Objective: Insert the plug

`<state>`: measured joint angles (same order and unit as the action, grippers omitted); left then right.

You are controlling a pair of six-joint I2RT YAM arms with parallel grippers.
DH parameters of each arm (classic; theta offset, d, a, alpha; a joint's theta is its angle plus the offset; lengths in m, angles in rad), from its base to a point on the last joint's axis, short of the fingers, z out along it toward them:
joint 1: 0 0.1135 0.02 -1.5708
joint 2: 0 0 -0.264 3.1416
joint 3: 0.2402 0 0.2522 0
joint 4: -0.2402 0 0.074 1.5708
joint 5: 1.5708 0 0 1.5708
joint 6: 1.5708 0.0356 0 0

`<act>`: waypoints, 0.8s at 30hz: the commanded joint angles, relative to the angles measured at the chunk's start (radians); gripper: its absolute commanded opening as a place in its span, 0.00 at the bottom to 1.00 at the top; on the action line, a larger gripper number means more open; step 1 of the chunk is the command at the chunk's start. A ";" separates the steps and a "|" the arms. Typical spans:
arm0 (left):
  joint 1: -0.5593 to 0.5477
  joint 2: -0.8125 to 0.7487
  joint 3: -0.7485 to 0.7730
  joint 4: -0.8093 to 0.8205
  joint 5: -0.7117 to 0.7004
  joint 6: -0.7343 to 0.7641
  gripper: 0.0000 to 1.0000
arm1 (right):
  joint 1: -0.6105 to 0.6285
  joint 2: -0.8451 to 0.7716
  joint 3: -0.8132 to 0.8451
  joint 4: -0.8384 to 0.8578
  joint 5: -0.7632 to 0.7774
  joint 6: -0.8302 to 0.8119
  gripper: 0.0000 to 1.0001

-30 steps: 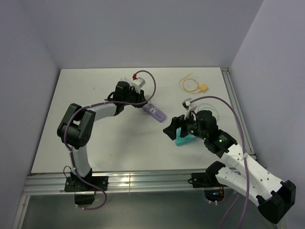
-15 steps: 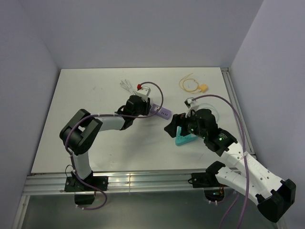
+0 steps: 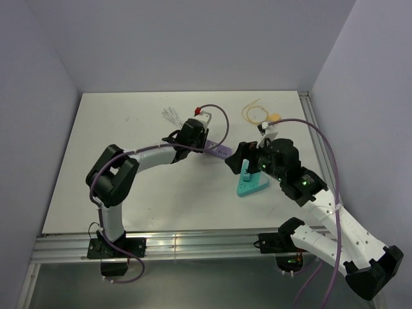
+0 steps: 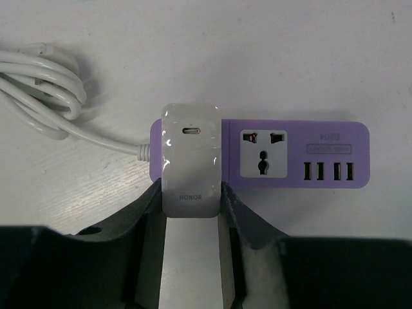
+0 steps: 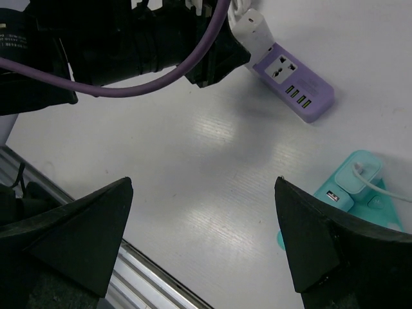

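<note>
The small yellow-tan plug lies on its looped yellow cable at the back right of the table, apart from both grippers. The purple power strip lies mid-table and also shows in the top view. A white HONOR charger sits in its left socket. My left gripper is shut on this charger, a finger against each side. My right gripper is wide open and empty, hovering over bare table just right of the strip.
The strip's white cord is coiled to its left. A teal power block with a white cable plugged in lies under my right arm and shows in the right wrist view. A metal rail runs along the near edge.
My left gripper has moved right, and the purple strip has shifted right with it. My right gripper has risen and moved back from the teal block.
</note>
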<state>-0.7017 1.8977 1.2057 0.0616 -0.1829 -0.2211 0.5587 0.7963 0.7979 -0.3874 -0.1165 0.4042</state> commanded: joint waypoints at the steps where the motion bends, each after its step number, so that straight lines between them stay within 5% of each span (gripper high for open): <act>1: 0.001 0.090 0.008 -0.381 -0.001 0.031 0.00 | -0.011 0.017 0.053 -0.007 0.015 0.011 0.98; 14: 0.005 0.100 0.100 -0.422 0.042 0.023 0.00 | -0.026 0.046 0.152 -0.100 0.115 0.082 1.00; 17: 0.007 0.057 0.068 -0.390 0.060 0.009 0.18 | -0.028 0.049 0.167 -0.108 0.115 0.074 1.00; 18: 0.005 0.031 0.057 -0.367 0.060 0.005 0.31 | -0.028 0.050 0.173 -0.110 0.115 0.073 1.00; 24: 0.005 -0.090 -0.024 -0.273 0.077 -0.021 0.52 | -0.036 0.070 0.192 -0.108 0.113 0.090 1.00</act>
<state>-0.6945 1.8713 1.2221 -0.1677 -0.1452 -0.2222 0.5335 0.8555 0.9352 -0.4976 -0.0189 0.4797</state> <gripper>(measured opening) 0.502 0.999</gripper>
